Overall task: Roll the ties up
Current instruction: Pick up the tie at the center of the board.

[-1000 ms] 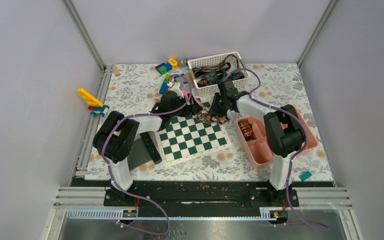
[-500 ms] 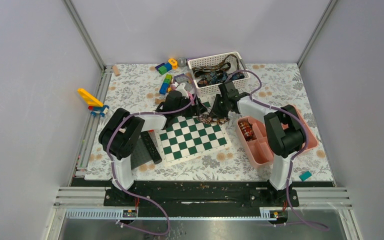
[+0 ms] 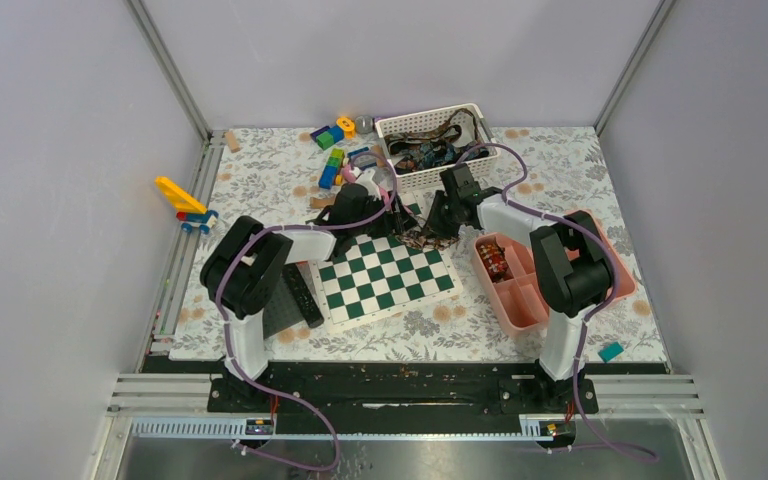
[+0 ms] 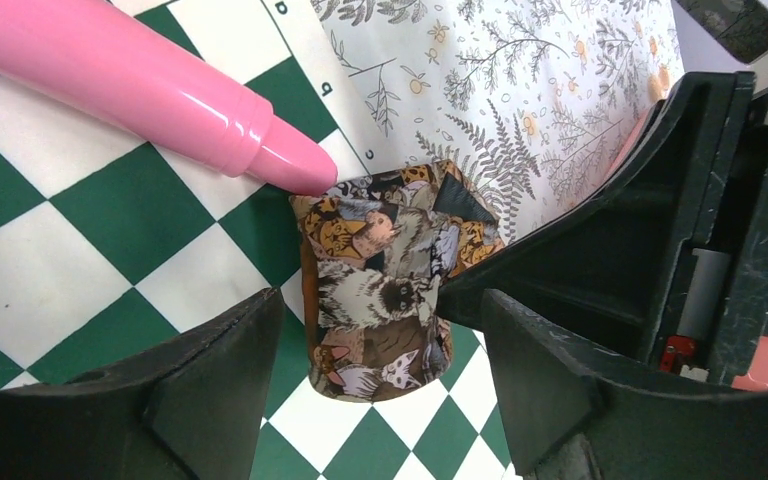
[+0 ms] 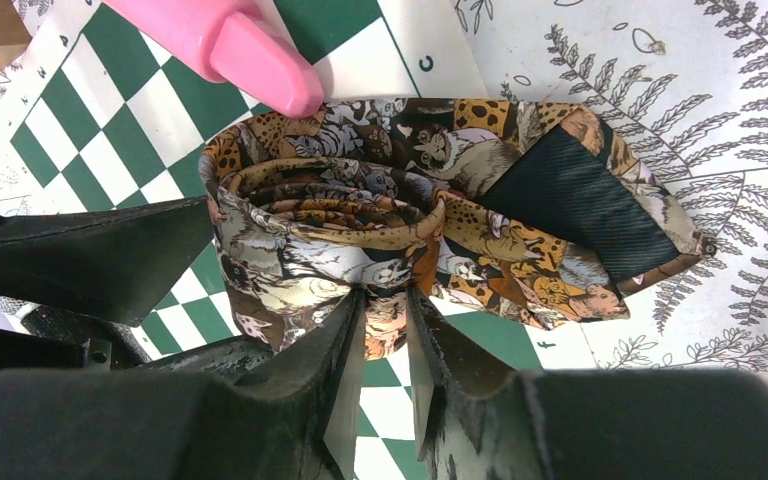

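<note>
My right tool (image 5: 385,312) pinches the rolled animal tie (image 5: 360,195) (just 1 wall). My left tool (image 4: 380,305) is wide apart; it should close softly, so nothing unrolls.

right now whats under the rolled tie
The chessboard lies under the coiled tie; its pointed tail lies over the floral tablecloth. What's directly beneath the coil is covered.
</note>
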Controlling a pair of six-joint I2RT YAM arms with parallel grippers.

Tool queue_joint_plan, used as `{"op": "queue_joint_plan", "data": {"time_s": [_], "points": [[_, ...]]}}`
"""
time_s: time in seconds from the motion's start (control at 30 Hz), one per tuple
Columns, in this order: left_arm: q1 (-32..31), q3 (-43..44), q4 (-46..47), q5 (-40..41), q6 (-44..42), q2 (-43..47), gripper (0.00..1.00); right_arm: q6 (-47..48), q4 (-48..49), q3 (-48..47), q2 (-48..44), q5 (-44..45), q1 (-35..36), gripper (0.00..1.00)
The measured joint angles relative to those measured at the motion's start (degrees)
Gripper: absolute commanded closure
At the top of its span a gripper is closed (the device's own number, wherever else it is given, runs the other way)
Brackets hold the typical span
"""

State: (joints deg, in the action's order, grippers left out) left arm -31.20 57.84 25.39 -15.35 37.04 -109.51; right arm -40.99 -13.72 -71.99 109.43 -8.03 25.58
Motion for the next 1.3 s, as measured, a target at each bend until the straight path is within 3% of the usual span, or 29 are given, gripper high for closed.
{"op": "queue_joint_plan", "data": {"time_s": [0.87, 1.3], "points": [[0.00, 2.19, 0.72, -6.88, -0.57, -4.70, 0.31, -0.46, 0.20, 1.42, -0.63, -0.04, -1.01, 0.71], [-0.26, 3.48, 1.44, -7.56, -0.57, -7.32, 0.38, -0.44, -0.11, 1.42, -0.63, -0.07, -1.07, 0.71]]}}
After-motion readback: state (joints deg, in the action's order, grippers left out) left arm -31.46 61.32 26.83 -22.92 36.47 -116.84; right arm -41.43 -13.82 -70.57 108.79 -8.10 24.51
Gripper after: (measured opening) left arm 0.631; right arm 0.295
